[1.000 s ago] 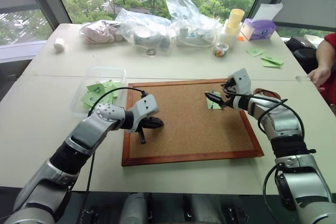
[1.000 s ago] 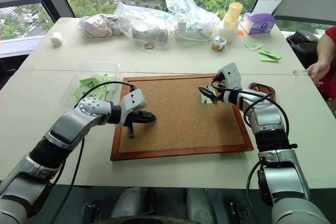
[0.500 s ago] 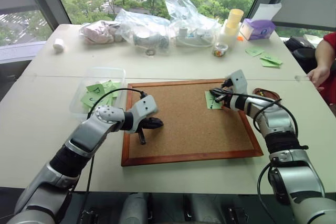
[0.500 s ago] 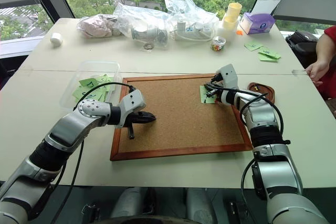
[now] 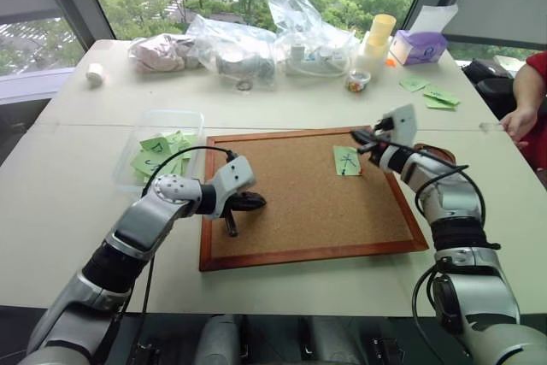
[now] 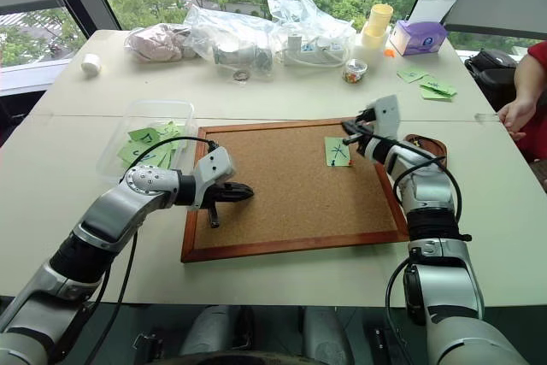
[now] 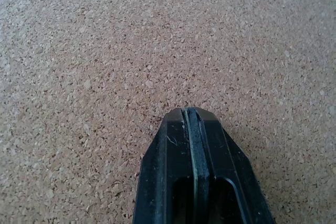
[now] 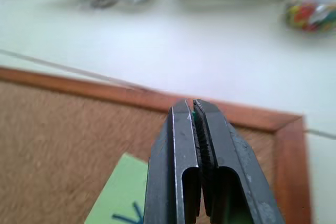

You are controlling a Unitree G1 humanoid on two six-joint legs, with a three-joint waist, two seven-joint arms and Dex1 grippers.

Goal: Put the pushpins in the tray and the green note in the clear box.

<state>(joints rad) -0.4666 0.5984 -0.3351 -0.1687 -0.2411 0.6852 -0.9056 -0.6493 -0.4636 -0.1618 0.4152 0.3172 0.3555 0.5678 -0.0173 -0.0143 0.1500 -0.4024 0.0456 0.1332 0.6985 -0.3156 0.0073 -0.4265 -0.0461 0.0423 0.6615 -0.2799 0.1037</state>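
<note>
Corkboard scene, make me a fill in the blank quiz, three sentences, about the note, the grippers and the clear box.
1. The green note lies flat on the ____.
2. Both the left gripper and the right gripper have their fingers ____.
3. The clear box holds several ____ paper slips.

Missing words: corkboard; shut; green
</note>
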